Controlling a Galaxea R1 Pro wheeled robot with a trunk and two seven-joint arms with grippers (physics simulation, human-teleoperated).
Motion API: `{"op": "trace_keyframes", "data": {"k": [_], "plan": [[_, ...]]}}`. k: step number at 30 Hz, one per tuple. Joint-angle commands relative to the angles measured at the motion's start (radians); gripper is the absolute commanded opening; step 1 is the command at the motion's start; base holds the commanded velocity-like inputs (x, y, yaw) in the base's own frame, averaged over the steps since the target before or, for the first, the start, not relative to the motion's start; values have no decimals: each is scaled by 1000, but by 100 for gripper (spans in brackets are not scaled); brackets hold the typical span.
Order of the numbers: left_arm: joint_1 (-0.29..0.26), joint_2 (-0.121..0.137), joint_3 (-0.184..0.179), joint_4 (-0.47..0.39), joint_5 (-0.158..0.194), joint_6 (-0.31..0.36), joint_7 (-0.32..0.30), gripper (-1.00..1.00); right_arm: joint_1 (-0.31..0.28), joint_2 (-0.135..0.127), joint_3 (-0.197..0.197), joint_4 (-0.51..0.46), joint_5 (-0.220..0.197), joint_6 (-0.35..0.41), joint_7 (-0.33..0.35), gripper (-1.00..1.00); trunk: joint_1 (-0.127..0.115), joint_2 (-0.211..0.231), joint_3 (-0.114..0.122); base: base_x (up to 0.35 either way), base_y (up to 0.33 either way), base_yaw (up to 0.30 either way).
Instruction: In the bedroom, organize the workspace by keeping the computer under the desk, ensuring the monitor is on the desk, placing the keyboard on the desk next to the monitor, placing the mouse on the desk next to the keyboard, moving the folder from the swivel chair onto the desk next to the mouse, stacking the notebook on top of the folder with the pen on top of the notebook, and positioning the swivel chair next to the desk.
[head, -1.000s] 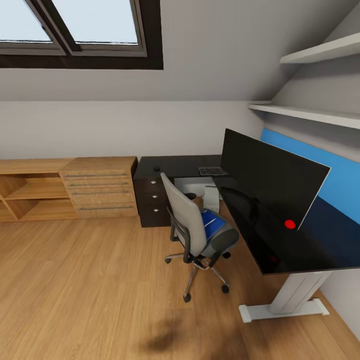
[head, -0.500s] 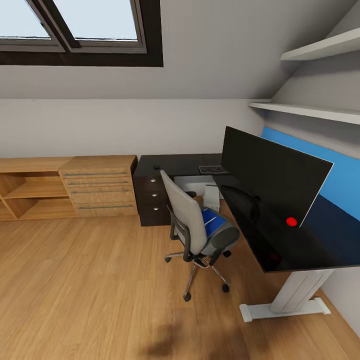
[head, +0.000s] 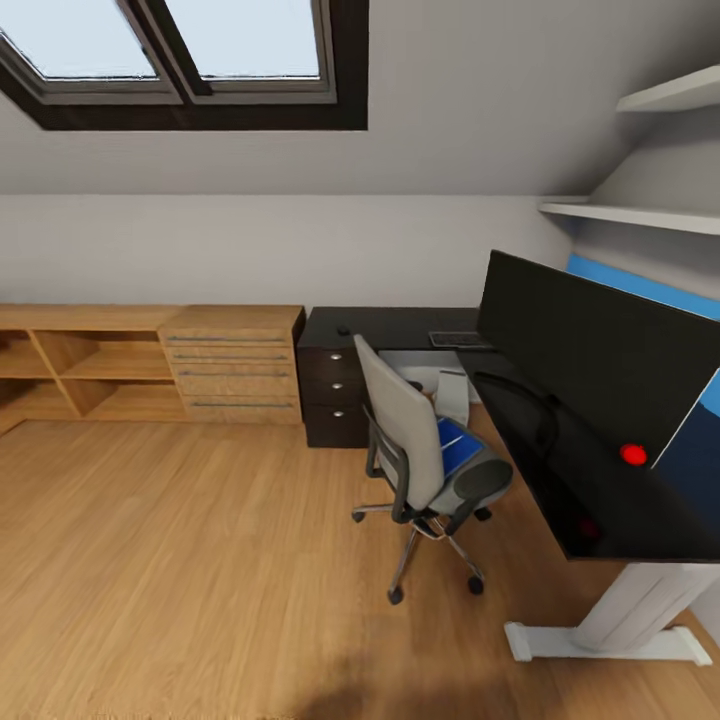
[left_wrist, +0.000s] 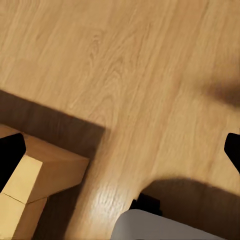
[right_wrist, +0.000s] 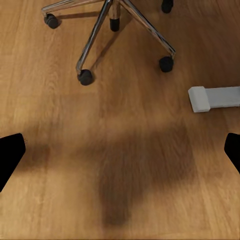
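monitor (head: 590, 350) cut off at right edge | folder (head: 455, 446) partly hidden by swivel chair (head: 425, 460) back | keyboard (head: 458, 339) long axis w/ desk (head: 400, 325) rear | both grippers spread wide

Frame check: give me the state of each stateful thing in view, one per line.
swivel chair: upright on the floor beside the desk, folder on its seat.
folder: lying on the chair seat.
monitor: standing on the desk, screen dark.
keyboard: flat on the desk.
left gripper: open.
right gripper: open.
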Motion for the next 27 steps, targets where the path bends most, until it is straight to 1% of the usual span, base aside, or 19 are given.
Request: {"op": "trace_keyframes", "data": {"k": [1, 5, 6, 8, 12, 16, 18, 19, 22, 23, 24, 27], "plan": [[0, -1, 0, 0, 6, -6, 1, 100, 0, 0, 0, 0, -2, -3, -4, 100, 4, -8, -5, 0, 0, 223], [0, -9, 0, 0, 4, -8, 3, 100, 0, 0, -2, 0, -2, -3, -6, 100, 19, -36, -21, -62, -118, 197], [0, -15, 0, 0, 3, -8, 9, 100, 0, -1, -3, 0, -2, -3, -6, 100, 23, -43, -26, -56, -240, 182], [0, -22, -1, 0, 2, -9, 26, 100, 0, -1, -3, 0, -2, -3, -7, 100, 23, -43, -28, -36, -267, 178], [0, -27, -2, 1, 1, -9, 55, 100, 0, -3, -3, 0, -2, -3, -7, 100, 23, -43, -31, -16, -182, 141], [0, -29, -3, 0, 1, -10, 65, 100, 0, -4, -3, 0, -2, -3, -7, 100, 23, -43, -33, -1, -50, 46], [0, -29, -2, -3, 1, -12, 69, 100, 0, -4, -3, 0, -2, -3, -6, 100, 31, -57, -39, 82, 118, 15], [0, -29, -2, -5, 2, -21, 70, 100, 0, -4, -3, 0, -2, -3, -6, 100, 35, -64, -42, 88, 195, 8], [0, -29, -3, -7, 2, -81, 70, 100, 0, -3, -2, 0, -2, -3, -6, 100, 46, -85, -52, 42, 97, 3], [0, -29, -3, -7, 2, -89, 70, 100, 0, -3, -2, 0, -2, -3, -7, 100, 50, -92, -56, 20, 47, 2], [0, -29, -2, -7, 3, -114, 71, 100, 0, -1, -3, 0, -2, -3, -7, 100, 54, -99, -59, 3, 8, -46], [0, -29, -2, -6, 3, -117, 71, 100, 0, -1, -3, 0, -2, -3, -7, 100, 65, -120, -68, 2, 4, -124]]}}
